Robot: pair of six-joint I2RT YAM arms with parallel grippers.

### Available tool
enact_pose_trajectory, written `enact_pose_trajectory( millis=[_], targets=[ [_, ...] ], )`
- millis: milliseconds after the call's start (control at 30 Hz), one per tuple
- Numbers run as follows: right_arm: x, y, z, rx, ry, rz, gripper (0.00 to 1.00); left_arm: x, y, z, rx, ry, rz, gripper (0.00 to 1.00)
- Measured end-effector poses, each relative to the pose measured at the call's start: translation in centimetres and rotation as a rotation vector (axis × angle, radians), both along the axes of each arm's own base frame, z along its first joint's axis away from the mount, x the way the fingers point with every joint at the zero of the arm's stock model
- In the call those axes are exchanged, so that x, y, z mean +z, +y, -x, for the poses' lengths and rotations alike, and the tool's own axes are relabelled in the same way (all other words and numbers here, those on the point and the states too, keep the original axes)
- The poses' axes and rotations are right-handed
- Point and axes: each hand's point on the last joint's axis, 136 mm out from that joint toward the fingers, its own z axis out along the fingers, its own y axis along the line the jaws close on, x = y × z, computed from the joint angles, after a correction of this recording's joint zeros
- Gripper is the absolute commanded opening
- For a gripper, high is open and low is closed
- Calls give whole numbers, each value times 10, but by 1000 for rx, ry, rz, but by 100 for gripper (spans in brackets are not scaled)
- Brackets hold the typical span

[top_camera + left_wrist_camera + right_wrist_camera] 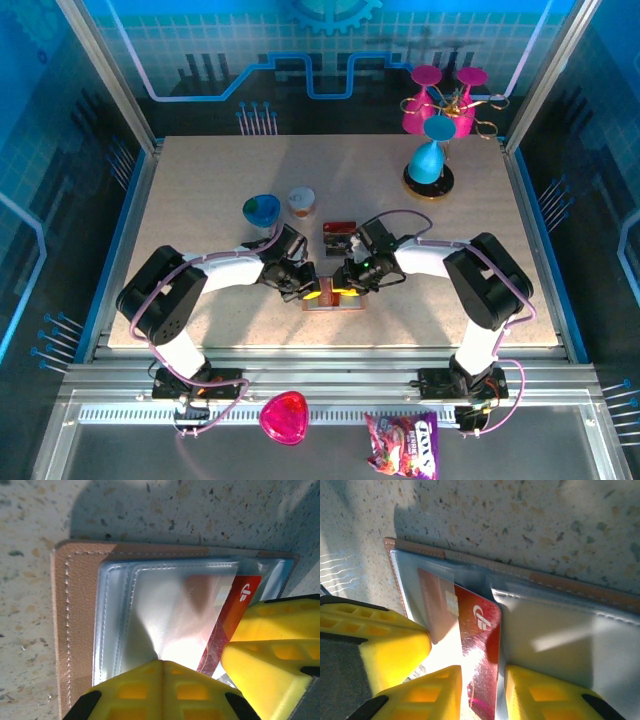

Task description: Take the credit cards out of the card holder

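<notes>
Top view: the holder (335, 305) lies open on the counter (200, 200), between the two arms. Both grippers meet over it, the left gripper (310, 290) on its left half and the right gripper (347, 288) on its right half. Just behind the holder lies a small dark-and-red rectangle (340, 232). It may be a card already out, but it is too small to be sure.

Left wrist: the left gripper (162, 667) is closed, tips together, pressing down on the holder's clear sleeve (165, 610). A red card (245, 595) sticks partway out of the sleeve's right side. Its lower end is hidden behind yellow fingers (280, 625), most likely the right gripper's.

Right wrist: the right gripper (482, 672) is narrow, and its fingers straddle the free end of the red card (475, 625). The rest of the card is under the sleeve, against the holder's tan edge (470, 560).

In my judgement this card is mid-extraction and not yet free. No yellow-orange card can be made out, because the fingers are the same colour, and the sleeve's glare hides whatever else is inside.
</notes>
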Motion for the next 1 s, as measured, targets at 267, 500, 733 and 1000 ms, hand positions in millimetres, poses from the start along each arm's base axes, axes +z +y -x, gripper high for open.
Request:
enact_pose_trajectory(
  millis=[267, 500, 733, 1000],
  targets=[
    [0, 3, 1, -8, 6, -25, 24, 0, 0, 0, 0, 0, 0, 5],
    [2, 3, 1, -11, 3, -27, 19, 0, 0, 0, 0, 1, 0, 5],
    [0, 0, 3, -14, 13, -20, 16, 0, 0, 0, 0, 1, 0, 5],
    [1, -6, 3, -11, 13, -11, 12, -1, 1, 1, -1, 6, -5, 5]
  ],
)
